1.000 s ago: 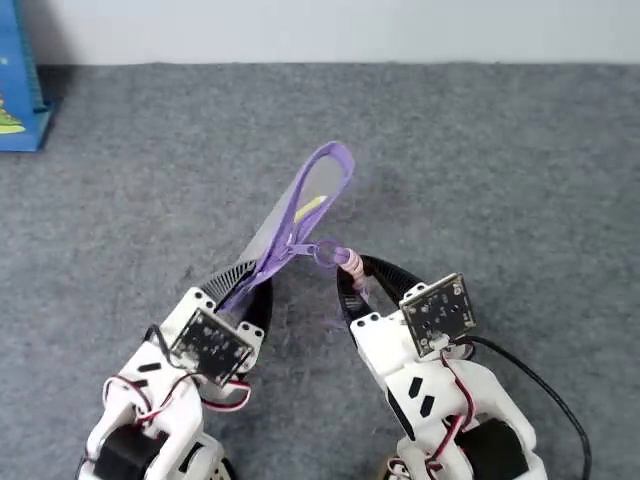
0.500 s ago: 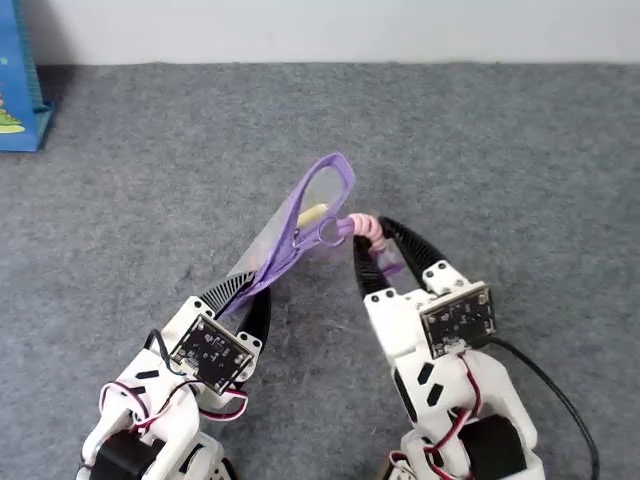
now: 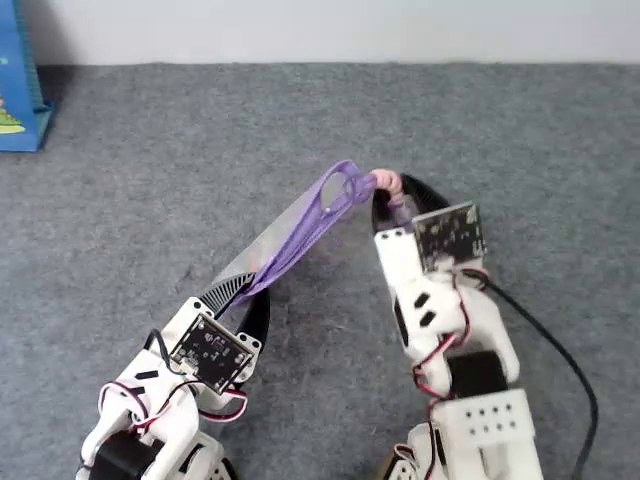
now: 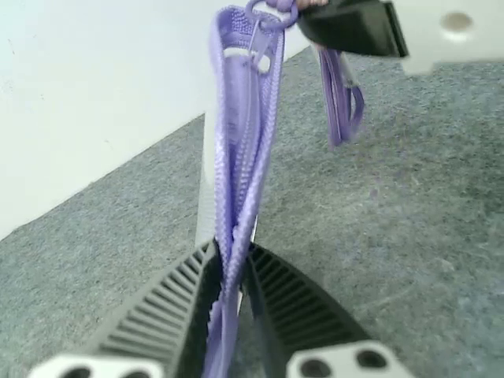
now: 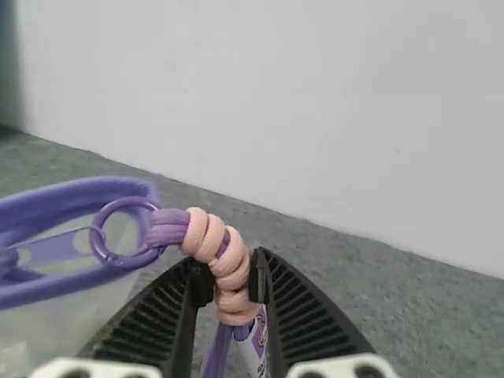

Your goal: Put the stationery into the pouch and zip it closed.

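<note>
A clear pouch [image 3: 290,238] with a purple zipper hangs stretched above the grey mat between both arms. My left gripper [image 3: 243,292] is shut on its near end; in the left wrist view the zipper tape [image 4: 236,157] rises from between my left gripper's [image 4: 228,272] jaws. My right gripper [image 3: 390,197] is shut on the pink-wrapped pull cord [image 5: 216,256], which is tied to the zipper's purple ring [image 5: 118,230] at the pouch's far end [image 3: 345,185]. The right gripper [image 4: 346,24] also appears in the left wrist view. The pouch's contents are hard to make out.
A blue box [image 3: 18,90] stands at the far left edge of the grey mat [image 3: 520,140]. A white wall [image 3: 320,30] runs along the back. Open mat lies to the right of and behind the arms.
My right gripper has moved away from the arm bases with the pull cord, drawing the zipper ring to the pouch's far end. The wide loop of the opening has shrunk to a small loop at the far end.
</note>
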Controlling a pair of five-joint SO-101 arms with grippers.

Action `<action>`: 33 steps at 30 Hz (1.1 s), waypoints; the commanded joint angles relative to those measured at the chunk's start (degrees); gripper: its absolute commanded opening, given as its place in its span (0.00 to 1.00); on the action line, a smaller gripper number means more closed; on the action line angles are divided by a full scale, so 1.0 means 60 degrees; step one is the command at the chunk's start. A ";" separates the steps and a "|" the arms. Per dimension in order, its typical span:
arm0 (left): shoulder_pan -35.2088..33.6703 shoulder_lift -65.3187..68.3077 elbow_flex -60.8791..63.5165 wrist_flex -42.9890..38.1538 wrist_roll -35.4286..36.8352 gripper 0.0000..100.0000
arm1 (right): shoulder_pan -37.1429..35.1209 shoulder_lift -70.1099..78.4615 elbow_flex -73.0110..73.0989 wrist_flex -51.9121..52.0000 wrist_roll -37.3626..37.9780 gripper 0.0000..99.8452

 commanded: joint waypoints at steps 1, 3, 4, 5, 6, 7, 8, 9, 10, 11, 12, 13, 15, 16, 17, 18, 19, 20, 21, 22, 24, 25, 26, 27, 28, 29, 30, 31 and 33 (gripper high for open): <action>-0.0044 -0.0132 -0.0300 0.0264 0.0103 0.01 | 0.0960 0.0989 -0.1319 -0.0564 0.0147 0.01; -0.0044 -0.0132 -0.0300 0.0264 0.0103 0.01 | 0.1150 0.1531 -0.1700 -0.0608 0.0484 0.01; -0.0044 -0.0132 -0.0300 0.0264 0.0103 0.01 | 0.1223 0.1766 -0.1875 -0.0608 0.0615 0.01; -0.0044 -0.0132 -0.0300 0.0264 0.0103 0.01 | 0.1311 0.2015 -0.2037 -0.0608 0.0703 0.01; -0.0044 -0.0132 -0.0300 0.0264 0.0103 0.01 | 0.1414 0.2249 -0.2183 -0.0608 0.0762 0.01; -0.0044 -0.0132 -0.0300 0.0264 0.0103 0.01 | 0.1516 0.2454 -0.2315 -0.0608 0.0777 0.01; -0.0044 -0.0132 -0.0300 0.0264 0.0103 0.01 | 0.1619 0.2659 -0.2462 -0.0608 0.0777 0.01; -0.0044 -0.0132 -0.0300 0.0264 0.0103 0.01 | 0.1736 0.2864 -0.2579 -0.0608 0.0777 0.01; -0.0044 -0.0132 -0.0300 0.0264 0.0103 0.01 | 0.1824 0.3040 -0.2696 -0.0608 0.0777 0.01; -0.0044 -0.0132 -0.0300 0.0264 0.0103 0.01 | 0.1897 0.3216 -0.2784 -0.0608 0.0777 0.01; -0.0044 -0.0132 -0.0300 0.0264 0.0103 0.01 | 0.1941 0.3377 -0.2872 -0.0608 0.0777 0.01; -0.0044 -0.0147 -0.0300 0.0264 0.0103 0.01 | 0.1971 0.3509 -0.2930 -0.0608 0.0777 0.01; -0.0044 -0.0147 -0.0300 0.0264 0.0103 0.01 | 0.2015 0.3714 -0.3048 -0.0608 0.0777 0.01; -0.0044 -0.0147 -0.0300 0.0264 0.0103 0.01 | 0.2044 0.3773 -0.3092 -0.0608 0.0777 0.01; -0.0044 -0.0147 -0.0300 0.0264 0.0103 0.01 | 0.2073 0.3832 -0.3150 -0.0608 0.0777 0.01; -0.0044 -0.0147 -0.0300 0.0264 0.0103 0.01 | 0.2073 0.3875 -0.3179 -0.0608 0.0777 0.01; -0.0044 -0.0147 -0.0300 0.0264 0.0103 0.01 | 0.2073 0.3890 -0.3179 -0.0608 0.0777 0.01; -0.0044 -0.0147 -0.0300 0.0264 0.0103 0.01 | 0.2044 0.3890 -0.3165 -0.0608 0.0777 0.01; -0.0044 -0.0147 -0.0300 0.0264 0.0103 0.01 | 0.2000 0.3890 -0.3165 -0.0579 0.0777 0.01; -0.0044 -0.0147 -0.0300 0.0264 0.0103 0.01 | 0.1985 0.3875 -0.3165 -0.0579 0.0777 0.01; -0.0044 -0.0147 -0.0300 0.0264 0.0103 0.01 | 0.1971 0.3861 -0.3165 -0.0564 0.0762 0.01; -0.0044 -0.0147 -0.0300 0.0234 0.0103 0.01 | 0.1971 0.3861 -0.3165 -0.0549 0.0762 0.01; -0.0059 -0.0147 -0.0300 0.0220 0.0117 0.01 | 0.1956 0.3861 -0.3165 -0.0535 0.0762 0.01; -0.0117 -0.0147 -0.0300 0.0205 0.0220 0.01 | 0.1912 0.3861 -0.3165 -0.0520 0.0762 0.01; -0.0249 -0.0147 -0.0300 0.0190 0.0337 0.01 | 0.1853 0.3861 -0.3165 -0.0505 0.0777 0.01; -0.0381 -0.0147 -0.0300 0.0117 0.0396 0.01 | 0.1839 0.3861 -0.3150 -0.0505 0.0777 0.01; -0.0498 -0.0147 -0.0300 0.0000 0.0440 0.01 | 0.1824 0.3861 -0.3106 -0.0505 0.0777 0.01; -0.0615 -0.0147 -0.0300 -0.0059 0.0440 0.01 | 0.1824 0.3846 -0.3092 -0.0505 0.0777 0.01; -0.0703 -0.0147 -0.0300 -0.0103 0.0440 0.01 | 0.1824 0.3846 -0.3077 -0.0505 0.0733 0.01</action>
